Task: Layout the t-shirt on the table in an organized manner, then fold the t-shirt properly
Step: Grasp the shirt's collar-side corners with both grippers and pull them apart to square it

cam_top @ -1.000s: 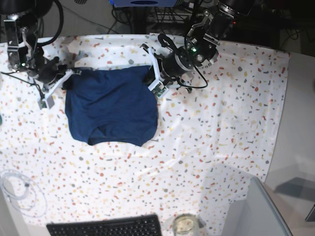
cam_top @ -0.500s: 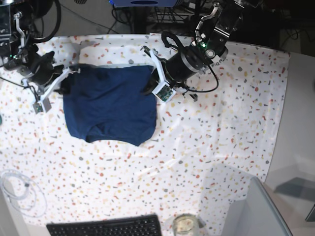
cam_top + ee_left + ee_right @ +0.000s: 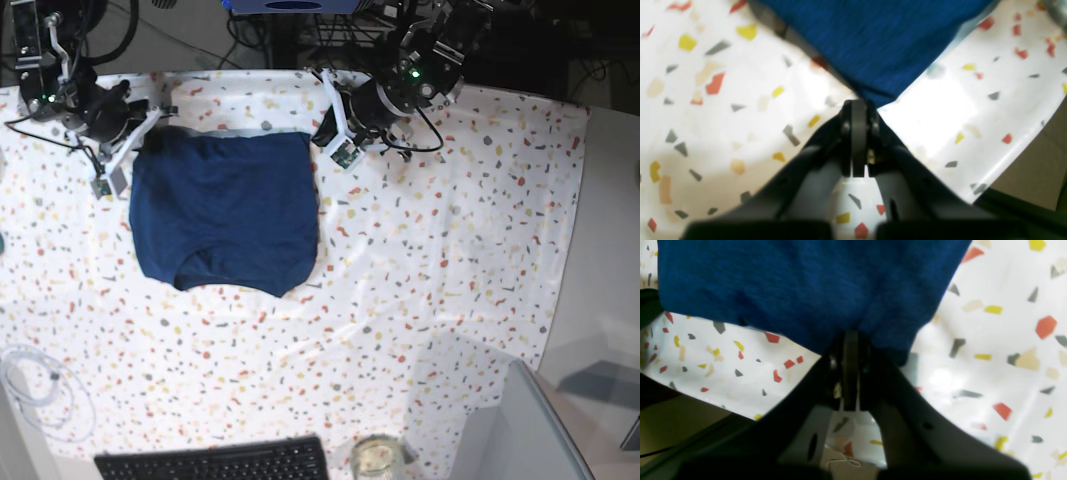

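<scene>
Base view shows the dark navy-blue, thin knit t-shirt (image 3: 225, 210) lying on the white, terrazzo-flecked desk (image 3: 450, 250), already doubled into a roughly square panel with its straight edge toward the far side of the desk and a scalloped, curved edge toward the keyboard side. Its longer axis seems to run from that far edge to the near one, though only slightly longer than its width.

At the far corners, each arm has a pinch. The left end effector (image 3: 858, 106) is closed tight on the corner tip of the cloth, and the right end effector (image 3: 850, 336) is likewise clamped on a bunched bit of edge, the fabric draping over it.

Judging by the soft folds and sag, the shirt is light, limp and unlikely to slip or break, but it will wrinkle and stretch unevenly. Corners and hems are the best holds, pulled evenly so the panel stays square.
</scene>
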